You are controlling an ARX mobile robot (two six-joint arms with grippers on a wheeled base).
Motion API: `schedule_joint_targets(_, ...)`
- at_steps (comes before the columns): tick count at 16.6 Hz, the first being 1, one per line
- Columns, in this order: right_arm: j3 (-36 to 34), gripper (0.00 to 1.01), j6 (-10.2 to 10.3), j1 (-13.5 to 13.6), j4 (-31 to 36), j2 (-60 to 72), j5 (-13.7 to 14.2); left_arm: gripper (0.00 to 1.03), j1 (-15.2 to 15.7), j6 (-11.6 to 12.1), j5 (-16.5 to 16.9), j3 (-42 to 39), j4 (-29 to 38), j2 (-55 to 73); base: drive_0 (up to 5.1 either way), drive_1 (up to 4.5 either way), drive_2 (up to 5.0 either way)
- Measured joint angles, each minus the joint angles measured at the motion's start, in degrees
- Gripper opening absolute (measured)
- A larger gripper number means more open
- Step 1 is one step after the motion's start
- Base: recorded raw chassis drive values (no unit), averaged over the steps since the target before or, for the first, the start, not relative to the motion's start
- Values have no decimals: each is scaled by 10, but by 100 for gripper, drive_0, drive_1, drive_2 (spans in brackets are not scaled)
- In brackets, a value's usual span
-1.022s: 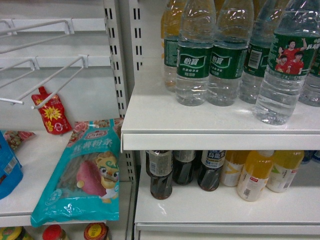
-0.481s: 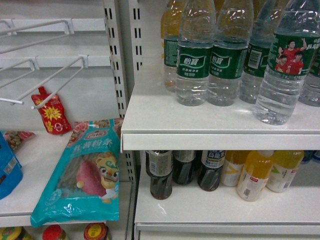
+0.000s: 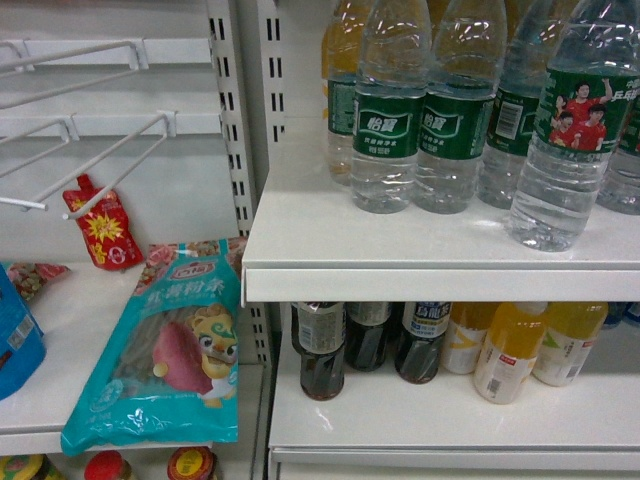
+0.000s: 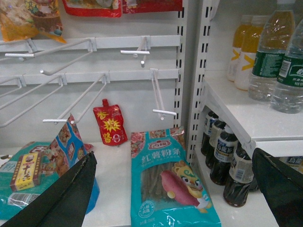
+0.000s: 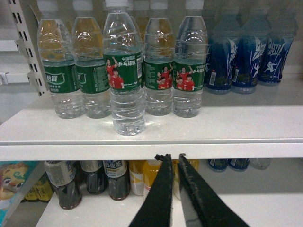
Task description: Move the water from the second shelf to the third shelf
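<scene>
On the upper white shelf (image 5: 199, 127) you have a row of clear ribbed water bottles with green wrap labels. One water bottle (image 5: 124, 71) stands forward of the row, near the shelf's front edge, upright, its label showing table tennis players in red shirts. In the head view the same bottle (image 3: 572, 130) sits at the right of the group, nearer the edge than its neighbours. To the right of the row, in the right wrist view, you see blue-labelled bottles (image 5: 248, 54) at the back of the same shelf.

Below that shelf, the lower shelf (image 3: 420, 420) carries dark cola bottles (image 3: 322, 350) on the left and orange-juice bottles (image 3: 510, 350) beside them on the right.

Your right gripper (image 5: 172, 158) sits just below the front lip of the upper shelf, to the right of the forward bottle and apart from it. Its two black fingers are nearly together, with only a narrow slit between the tips, and nothing is held.

Your left gripper (image 4: 175, 161) faces the neighbouring bay. Its fingers (image 4: 71, 189) are spread wide apart at the frame's lower corners, holding nothing. Ahead of it lies a teal noodle packet (image 4: 168, 182), with a red pouch (image 4: 110, 124) standing behind it under the white wire hooks (image 4: 85, 90).
</scene>
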Motion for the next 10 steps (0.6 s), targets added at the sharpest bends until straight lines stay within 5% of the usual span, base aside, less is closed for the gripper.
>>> schedule_joint_targets(7, 0, 89, 0, 0, 0, 0, 0, 98, 0, 0, 0, 0, 0, 0, 0, 0, 0)
schedule_joint_targets(8, 0, 98, 0, 0, 0, 0, 0, 98, 0, 0, 0, 0, 0, 0, 0, 0, 0)
schedule_joint_targets(10, 0, 98, 0, 0, 0, 0, 0, 98, 0, 0, 0, 0, 0, 0, 0, 0, 0)
